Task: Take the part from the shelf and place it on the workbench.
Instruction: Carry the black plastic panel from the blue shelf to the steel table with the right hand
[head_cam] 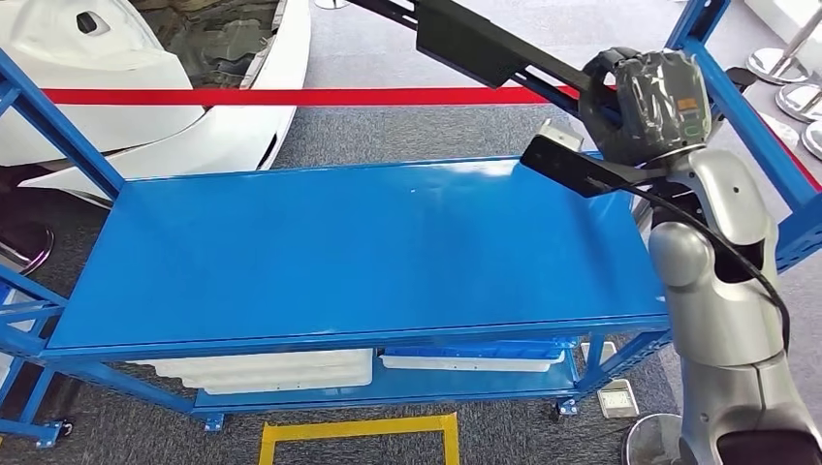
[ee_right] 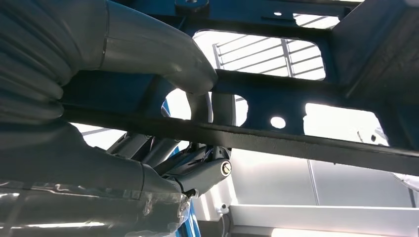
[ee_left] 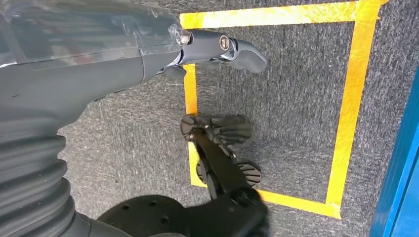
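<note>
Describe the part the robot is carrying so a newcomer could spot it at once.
Start at the blue workbench and look above its far right corner, where the right hand is raised. The part is the long black metal bracket running up and left from that hand, its fingers wrapped round a bar. Unlike the white panels on the lower shelf, it is dark, with cut-out openings.

Head view looks down on the blue shelf (head_cam: 368, 242) — wrist cameras sit close.

Head view bright and even for me; pale glare streak on blue shelf top (head_cam: 368, 252), edges sharp. Left wrist view evenly lit, carpet (ee_left: 296, 94) crisp, near hand cover soft. Right wrist view strongly backlit: windows blown white, dark part (ee_right: 296, 143) in silhouette.
</note>
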Available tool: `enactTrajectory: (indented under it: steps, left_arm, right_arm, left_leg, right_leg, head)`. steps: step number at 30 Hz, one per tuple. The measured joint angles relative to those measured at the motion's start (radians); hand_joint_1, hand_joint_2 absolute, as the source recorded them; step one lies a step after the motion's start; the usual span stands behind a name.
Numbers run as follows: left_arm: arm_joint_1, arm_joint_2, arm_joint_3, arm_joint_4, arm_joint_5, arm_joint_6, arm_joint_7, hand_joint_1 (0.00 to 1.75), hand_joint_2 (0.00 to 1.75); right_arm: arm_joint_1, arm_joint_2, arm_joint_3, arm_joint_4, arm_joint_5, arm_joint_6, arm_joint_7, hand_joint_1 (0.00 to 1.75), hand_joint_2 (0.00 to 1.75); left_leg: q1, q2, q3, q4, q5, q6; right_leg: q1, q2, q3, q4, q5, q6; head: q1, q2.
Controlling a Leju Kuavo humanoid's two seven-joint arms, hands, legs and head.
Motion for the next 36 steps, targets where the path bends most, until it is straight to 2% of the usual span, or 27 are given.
enactTrajectory:
  steps: [2, 4, 6, 7, 8, 10, 11, 12, 13, 16, 17, 20, 21, 22, 23, 24, 26, 27, 28, 29, 31, 32, 33, 36]
  left_arm:
    - [0.0, 0.0, 0.0, 0.0, 0.0, 0.0, 0.0, 0.0, 1.75]
    - [0.0, 0.001, 0.0, 0.0, 0.0, 0.0, 0.0, 0.0, 1.75]
    - [0.0, 0.001, 0.0, 0.0, 0.0, 0.001, 0.0, 0.0, 1.75]
    - [-0.001, 0.001, 0.0, 0.0, 0.0, 0.001, 0.0, 0.0, 1.75]
    - [-0.001, 0.001, 0.0, 0.0, 0.0, 0.001, 0.0, 0.0, 1.75]
    - [-0.001, 0.001, 0.0, 0.0, 0.0, 0.001, 0.0, 0.0, 1.75]
    - [0.0, 0.0, 0.0, 0.0, 0.0, 0.001, 0.0, 0.0, 1.75]
    - [0.0, 0.0, 0.0, 0.0, 0.0, 0.001, 0.0, 0.0, 1.75]
    - [0.0, 0.0, 0.0, 0.0, 0.0, 0.001, 0.0, 0.0, 1.75]
    - [0.0, 0.0, 0.0, 0.0, 0.0, 0.001, 0.0, 0.0, 1.75]
    - [0.0, 0.0, 0.0, 0.0, 0.0, 0.001, 0.0, 0.0, 1.75]
    - [0.002, 0.0, 0.0, 0.0, 0.0, 0.001, 0.0, 0.0, 1.75]
    - [0.003, 0.001, 0.0, 0.0, 0.0, 0.001, 0.0, 0.0, 1.75]
    - [0.003, 0.001, 0.0, 0.0, 0.0, 0.002, 0.0, 0.0, 1.75]
    - [0.003, 0.001, 0.0, 0.0, 0.0, 0.002, 0.0, 0.0, 1.75]
    - [0.003, 0.0, 0.0, 0.0, 0.0, 0.002, 0.0, 0.0, 1.75]
    - [0.004, 0.0, 0.0, 0.0, 0.0, 0.003, 0.0, 0.0, 1.75]
    - [0.004, 0.0, 0.0, 0.0, 0.0, 0.003, 0.0, 0.0, 1.75]
    - [0.004, 0.0, 0.0, 0.0, 0.0, 0.003, 0.0, 0.0, 1.75]
    - [0.004, -0.001, 0.0, 0.0, 0.0, 0.003, 0.0, 0.0, 1.75]
    - [0.002, 0.0, 0.0, 0.0, 0.0, 0.003, 0.0, 0.0, 1.75]
    - [0.001, 0.0, 0.0, 0.0, 0.0, 0.004, 0.0, 0.0, 1.75]
    - [-0.001, 0.001, 0.0, 0.0, 0.0, 0.006, 0.0, 0.0, 1.75]
    - [-0.001, 0.001, 0.0, 0.0, -0.001, 0.009, 0.0, 0.0, 1.75]
  right_arm:
    - [-0.001, 0.0, 0.0, 0.0, -0.001, 0.003, 0.0, 1.75, 1.75]
    - [0.001, -0.001, 0.0, 0.0, -0.002, 0.006, 0.001, 1.75, 1.75]
    - [0.002, -0.002, 0.0, 0.0, -0.003, 0.006, 0.002, 1.75, 1.75]
    - [0.002, -0.003, 0.0, 0.0, -0.003, 0.007, 0.002, 1.75, 1.75]
    - [0.001, -0.004, 0.0, 0.0, -0.003, 0.007, 0.002, 1.75, 1.75]
    - [0.002, -0.004, 0.0, 0.0, -0.004, 0.008, 0.002, 1.75, 1.75]
    - [0.003, -0.004, 0.0, 0.0, -0.004, 0.009, 0.002, 1.75, 1.75]
    - [0.004, -0.004, 0.0, 0.0, -0.003, 0.01, 0.002, 1.75, 1.75]
    - [0.005, -0.005, 0.0, 0.0, -0.003, 0.01, 0.003, 1.75, 1.75]
    - [0.002, -0.004, 0.0, 0.0, -0.003, 0.01, 0.003, 1.75, 1.75]
    - [0.002, -0.004, 0.0, 0.0, -0.003, 0.01, 0.003, 1.75, 1.75]
    - [0.001, -0.004, 0.0, 0.001, -0.003, 0.011, 0.003, 1.75, 1.75]
    - [0.0, -0.004, 0.0, 0.001, -0.003, 0.011, 0.003, 1.75, 1.75]
    - [-0.001, -0.004, 0.0, 0.001, -0.003, 0.011, 0.003, 1.75, 1.75]
    - [-0.002, -0.004, 0.0, 0.001, -0.004, 0.011, 0.003, 1.75, 1.75]
    - [-0.003, -0.004, 0.001, 0.001, -0.004, 0.011, 0.003, 1.75, 1.75]
    - [-0.004, -0.003, 0.001, 0.003, -0.003, 0.011, 0.003, 1.75, 1.75]
    - [-0.004, -0.003, 0.001, 0.004, -0.003, 0.011, 0.003, 1.75, 1.75]
    - [-0.004, -0.003, 0.002, 0.005, -0.004, 0.011, 0.003, 1.75, 1.75]
    - [-0.004, -0.003, 0.002, 0.006, -0.004, 0.011, 0.003, 1.75, 1.75]
    - [-0.005, -0.003, 0.003, 0.006, -0.004, 0.011, 0.003, 1.75, 1.75]
    - [-0.005, -0.004, 0.003, 0.006, -0.003, 0.01, 0.003, 1.75, 1.75]
    - [-0.006, -0.004, 0.004, 0.006, -0.003, 0.01, 0.003, 1.75, 1.75]
    - [-0.009, -0.003, 0.005, 0.007, -0.004, 0.01, 0.003, 1.75, 1.75]
  left_leg:
    - [-0.007, -0.003, 0.048, -0.105, 0.035, 0.011]
    - [-0.013, -0.004, 0.052, -0.126, 0.041, 0.017]
    - [-0.009, -0.001, 0.053, -0.14, 0.053, 0.025]
    - [-0.007, 0.001, 0.052, -0.148, 0.06, 0.03]
    - [-0.004, 0.003, 0.051, -0.155, 0.067, 0.035]
    - [-0.006, 0.006, 0.039, -0.153, 0.075, 0.041]
    - [-0.006, 0.006, 0.032, -0.15, 0.077, 0.042]
    - [-0.006, 0.006, 0.025, -0.145, 0.079, 0.042]
    - [-0.006, 0.006, 0.018, -0.139, 0.08, 0.041]
    - [-0.006, 0.006, -0.001, -0.116, 0.081, 0.036]
    - [-0.007, 0.005, -0.008, -0.109, 0.083, 0.031]
    - [-0.009, 0.003, -0.018, -0.108, 0.096, 0.011]
    - [-0.01, 0.002, -0.02, -0.112, 0.101, 0.005]
    - [-0.01, 0.001, -0.025, -0.108, 0.094, -0.001]
    - [-0.009, 0.0, -0.036, -0.089, 0.073, -0.006]
    - [-0.006, 0.0, -0.051, -0.049, 0.037, -0.012]
    - [0.0, 0.001, -0.086, 0.068, -0.044, -0.021]
    - [0.002, 0.001, -0.096, 0.113, -0.067, -0.023]
    - [0.003, 0.001, -0.085, 0.122, -0.071, -0.023]
    - [0.002, 0.001, -0.054, 0.093, -0.058, -0.021]
    - [-0.001, 0.0, 0.046, -0.043, -0.02, -0.011]
    - [-0.004, 0.0, 0.084, -0.102, -0.006, -0.006]
    - [-0.007, -0.001, 0.105, -0.139, 0.001, 0.0]
    - [-0.013, 0.002, 0.104, -0.156, 0.02, 0.017]
  right_leg:
    - [0.001, 0.0, -0.002, -0.001, 0.004, 0.007]
    - [-0.001, 0.001, -0.005, -0.006, 0.012, 0.02]
    - [-0.002, 0.0, -0.007, -0.004, 0.007, 0.03]
    - [-0.001, 0.0, -0.013, 0.014, -0.012, 0.033]
    - [-0.001, -0.001, -0.027, 0.053, -0.043, 0.036]
    - [-0.001, -0.001, -0.071, 0.176, -0.118, 0.04]
    - [-0.001, -0.001, -0.089, 0.231, -0.142, 0.043]
    - [-0.002, -0.001, -0.092, 0.254, -0.146, 0.044]
    - [-0.002, -0.001, -0.075, 0.237, -0.132, 0.045]
    - [-0.001, -0.003, 0.03, 0.055, -0.063, 0.041]
    - [0.001, -0.003, 0.047, 0.016, -0.053, 0.036]
    - [0.007, -0.001, 0.044, -0.002, -0.04, 0.016]
    - [0.005, -0.001, 0.04, -0.005, -0.033, 0.009]
    - [0.002, -0.002, 0.034, -0.01, -0.024, 0.002]
    - [-0.002, -0.004, 0.028, -0.014, -0.014, -0.003]
    - [-0.004, -0.005, 0.02, -0.017, -0.005, -0.006]
    - [-0.004, -0.008, 0.004, -0.018, 0.009, -0.008]
    - [-0.003, -0.008, -0.003, -0.018, 0.015, -0.008]
    - [-0.002, -0.008, -0.012, -0.017, 0.021, -0.007]
    - [-0.002, -0.008, -0.02, -0.017, 0.028, -0.006]
    - [0.0, -0.008, -0.033, -0.016, 0.041, 0.0]
    - [0.0, -0.007, -0.035, -0.017, 0.047, 0.005]
    - [0.0, -0.008, -0.036, -0.017, 0.052, 0.011]
    - [-0.005, -0.009, -0.037, -0.022, 0.066, 0.034]
  head:
    - [-0.001, 0.0]
    - [0.0, 0.0]
    - [0.001, 0.0]
    - [0.004, 0.0]
    - [0.01, 0.0]
    - [0.023, 0.0]
    - [0.028, 0.0]
    - [0.032, 0.0]
    - [0.036, 0.0]
    - [0.051, 0.0]
    - [0.052, 0.0]
    - [0.049, 0.0]
    - [0.049, 0.0]
    - [0.049, 0.0]
    - [0.044, 0.0]
    - [0.037, 0.0]
    - [0.022, 0.0]
    - [0.017, 0.0]
    - [0.012, 0.0]
    - [0.009, 0.0]
    - [0.002, 0.0]
    - [0.001, 0.0]
    - [0.001, 0.0]
    - [0.003, 0.0]
